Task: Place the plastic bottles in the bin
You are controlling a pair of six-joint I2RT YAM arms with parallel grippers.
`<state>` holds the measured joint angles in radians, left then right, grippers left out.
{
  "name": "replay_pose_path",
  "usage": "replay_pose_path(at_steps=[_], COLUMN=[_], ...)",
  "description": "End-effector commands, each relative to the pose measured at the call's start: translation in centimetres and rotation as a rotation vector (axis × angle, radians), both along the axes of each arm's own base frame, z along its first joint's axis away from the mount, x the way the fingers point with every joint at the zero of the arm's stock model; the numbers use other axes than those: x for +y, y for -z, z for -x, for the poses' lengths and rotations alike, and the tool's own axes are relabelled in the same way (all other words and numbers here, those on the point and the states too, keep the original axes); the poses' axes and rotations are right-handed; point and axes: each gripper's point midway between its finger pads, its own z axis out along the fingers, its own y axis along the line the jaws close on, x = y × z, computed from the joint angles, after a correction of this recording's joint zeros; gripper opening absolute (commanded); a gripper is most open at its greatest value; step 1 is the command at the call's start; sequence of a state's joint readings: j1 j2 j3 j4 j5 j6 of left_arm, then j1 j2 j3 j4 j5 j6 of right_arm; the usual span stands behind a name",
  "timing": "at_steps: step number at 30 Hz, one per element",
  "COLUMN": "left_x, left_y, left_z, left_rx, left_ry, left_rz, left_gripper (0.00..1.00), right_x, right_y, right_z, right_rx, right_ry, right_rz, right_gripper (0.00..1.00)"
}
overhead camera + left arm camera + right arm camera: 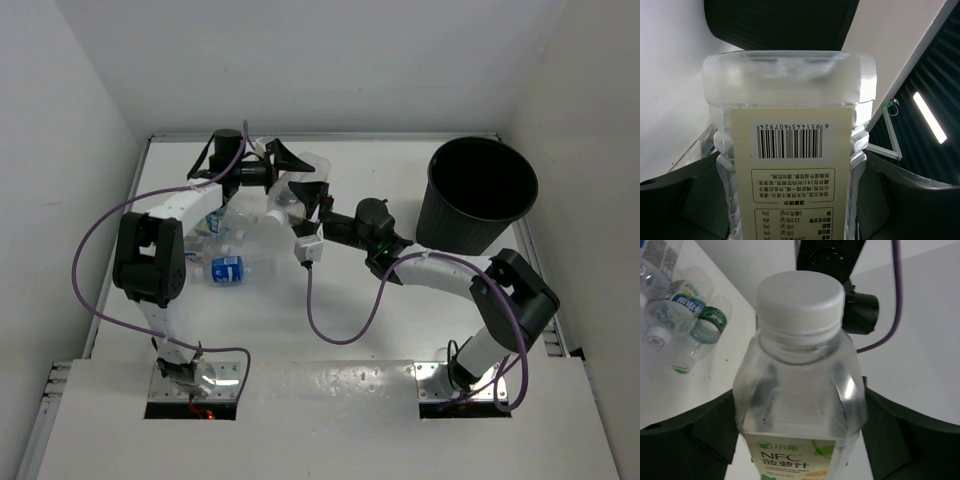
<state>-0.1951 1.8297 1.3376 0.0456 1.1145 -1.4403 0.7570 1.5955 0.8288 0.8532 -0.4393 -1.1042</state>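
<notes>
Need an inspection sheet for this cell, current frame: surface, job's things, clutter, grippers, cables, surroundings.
Surface: white table, no spills visible.
Job's things: tall round black plastic bin upright at far right, interior too dark to judge. Clear plastic bottle with pale label and white cap sits between the two grippers. Loose clear plastic bottles lie at left, with blue and green labels.
Clutter: nothing seen.
Grippers: left gripper and right gripper both appear shut on that bottle, which looks to be the same one held from opposite ends.
Cables: purple cables loop off both arms; the right arm's sags toward the table.
Surroundings: white walls on three sides.
</notes>
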Motion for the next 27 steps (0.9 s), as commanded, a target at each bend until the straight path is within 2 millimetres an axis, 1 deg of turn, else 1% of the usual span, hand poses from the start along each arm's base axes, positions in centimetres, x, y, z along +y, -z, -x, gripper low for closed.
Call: replay_pose_path(at_steps=[1,2,3,4,5,6,7,8,9,10,11,12,13,14,15,16,17,18,19,20,21,22,23,24,25,26,27], left_x=[-0.4,-0.4,-0.3,-0.3,-0.3,-0.3,-0.3,0.1,0.1,0.6,1.4,2.0,2.8,4.7,5.8,6.9,8.1,10.8,12.4,14.0,17.0,18.7,20.5,22.8,24.0,24.5,25.4], left_y=[-2.5,-2.4,-2.6,-2.8,-2.6,-2.8,-2.7,-3.4,-3.3,-3.4,-3.9,-3.5,-3.4,-4.0,-4.6,-5.1,-6.3,-6.5,-6.8,-8.2,-8.7,-8.5,-9.3,-9.6,-9.3,-9.8,-9.6], left_z=[0.9,0.9,1.0,0.7,0.8,0.6,0.4,0.3,0.3,-0.2,-0.9,-1.1,-1.7,-2.8,-3.4,-4.1,-4.9,-6.4,-7.6,-8.7,-9.9,-10.9,-11.9,-12.5,-12.7,-13.0,-13.5], left_rx=[-0.092,-0.104,-0.118,-0.132,-0.137,-0.148,-0.149,-0.182,-0.204,-0.216,-0.244,-0.23,-0.277,-0.306,-0.327,-0.349,-0.391,-0.417,-0.456,-0.502,-0.533,-0.559,-0.593,-0.617,-0.653,-0.688,-0.702], left_ry=[0.01,0.012,0.006,-0.002,0.001,-0.006,-0.014,-0.021,-0.017,-0.036,-0.067,-0.083,-0.098,-0.15,-0.175,-0.205,-0.236,-0.294,-0.333,-0.38,-0.45,-0.483,-0.541,-0.594,-0.607,-0.623,-0.653], left_rz=[-0.006,-0.009,-0.025,-0.034,-0.041,-0.048,-0.053,-0.053,-0.058,-0.07,-0.088,-0.112,-0.139,-0.152,-0.157,-0.158,-0.157,-0.171,-0.187,-0.205,-0.232,-0.264,-0.304,-0.347,-0.413,-0.459,-0.522], left_gripper=[0.04,0.05,0.07,0.07,0.11,0.18,0.31,0.47,0.95,1.0,1.0,1.0,1.0,1.0,1.0,1.0,1.0,1.0,1.0,1.0,1.0,1.0,1.0,1.0,1.0,1.0,1.0], right_x=[0.3,0.2,0.1,0.0,0.0,0.0,-0.1,-0.3,-0.4,-0.6,-1.0,-1.4,-1.5,-2.5,-2.8,-3.5,-3.8,-5.0,-5.5,-6.0,-7.4,-7.9,-9.1,-10.5,-11.4,-13.1,-15.0], right_y=[-2.8,-3.1,-2.7,-2.0,-2.2,-2.5,-2.6,-3.3,-3.6,-3.5,-5.1,-5.3,-5.7,-7.4,-7.4,-8.6,-8.7,-10.4,-10.9,-10.9,-13.1,-13.7,-15.2,-16.9,-18.9,-18.9,-22.1], right_z=[0.2,0.0,0.0,0.0,0.0,0.1,0.0,0.2,0.4,0.4,1.0,1.1,1.3,1.8,2.1,2.5,2.8,3.2,3.3,3.1,3.5,3.3,2.7,2.6,2.4,1.2,1.0], right_rx=[-0.063,-0.061,-0.036,-0.003,0.011,0.031,0.041,0.041,0.068,0.074,0.052,0.094,0.099,0.1,0.132,0.135,0.158,0.188,0.198,0.237,0.241,0.254,0.275,0.305,0.307,0.359,0.382], right_ry=[-0.011,-0.004,0.002,0.011,0.015,0.016,0.025,0.028,0.031,0.035,0.035,0.046,0.047,0.062,0.066,0.072,0.077,0.098,0.11,0.142,0.169,0.19,0.24,0.293,0.318,0.402,0.458], right_rz=[0.001,0.006,0.028,0.054,0.067,0.058,0.055,0.045,0.023,0.013,-0.034,-0.069,-0.083,-0.121,-0.135,-0.159,-0.157,-0.206,-0.224,-0.237,-0.299,-0.319,-0.378,-0.44,-0.492,-0.53,-0.625], right_gripper=[0.82,0.79,0.75,0.67,0.61,0.43,0.32,0.23,0.13,0.09,0.07,0.05,0.03,0.0,0.0,0.0,0.0,0.0,0.0,0.0,0.0,0.0,0.0,0.0,0.0,0.0,0.0])
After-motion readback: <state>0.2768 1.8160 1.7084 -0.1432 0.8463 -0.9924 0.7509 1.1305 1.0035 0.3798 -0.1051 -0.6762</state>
